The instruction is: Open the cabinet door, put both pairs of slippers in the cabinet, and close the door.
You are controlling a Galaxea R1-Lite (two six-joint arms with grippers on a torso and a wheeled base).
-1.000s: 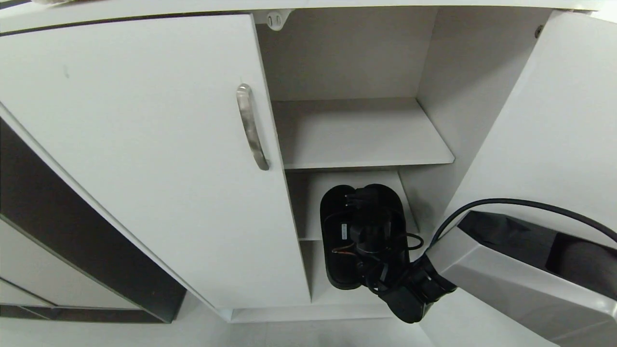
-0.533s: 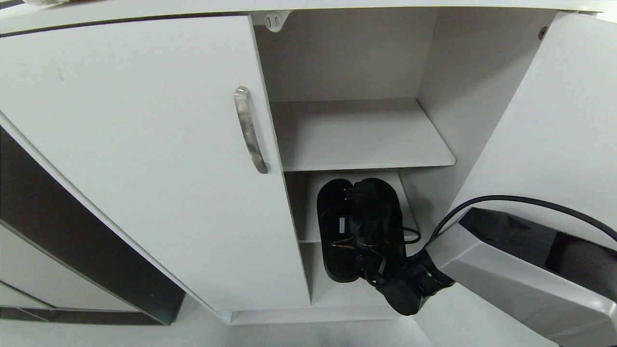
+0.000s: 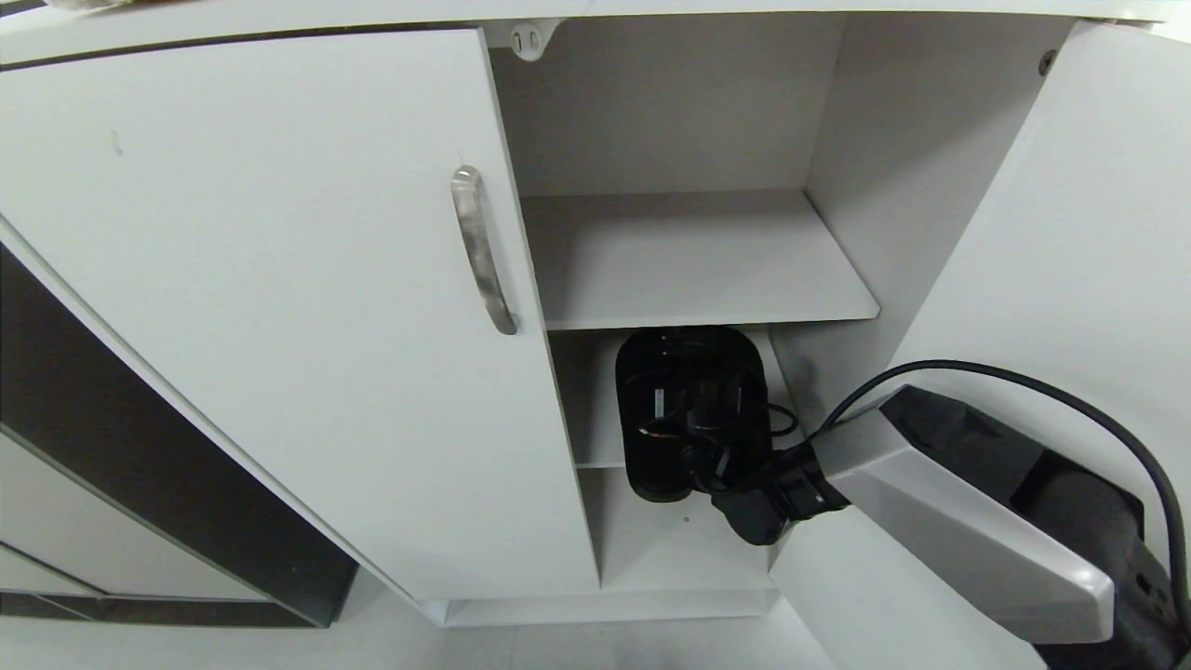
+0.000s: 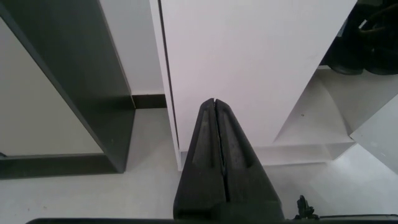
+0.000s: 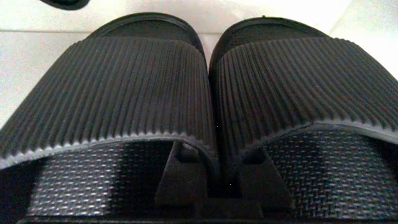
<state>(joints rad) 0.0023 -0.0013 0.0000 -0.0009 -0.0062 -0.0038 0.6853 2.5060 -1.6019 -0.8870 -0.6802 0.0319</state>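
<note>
A pair of black slippers [image 3: 656,409] lies side by side, partly inside the white cabinet on its middle shelf [image 3: 594,409], under the upper shelf [image 3: 698,261]. My right gripper [image 3: 709,433] is shut on the pair from the heel side. In the right wrist view its fingers [image 5: 180,180] sit under the ribbed straps of the slippers [image 5: 137,87], pinching the two inner walls together. My left gripper [image 4: 214,106] is shut on nothing and hangs low in front of the closed left door [image 4: 249,56].
The cabinet's right door [image 3: 1070,261] stands swung open beside my right arm. The left door [image 3: 279,279] with its metal handle [image 3: 482,249] is closed. The bottom compartment [image 3: 670,549] is bare. A dark panel [image 3: 140,447] flanks the cabinet on the left.
My right arm has pushed the slippers deeper into the cabinet, so their toes now sit under the upper shelf. The head view shifted slightly early on.
</note>
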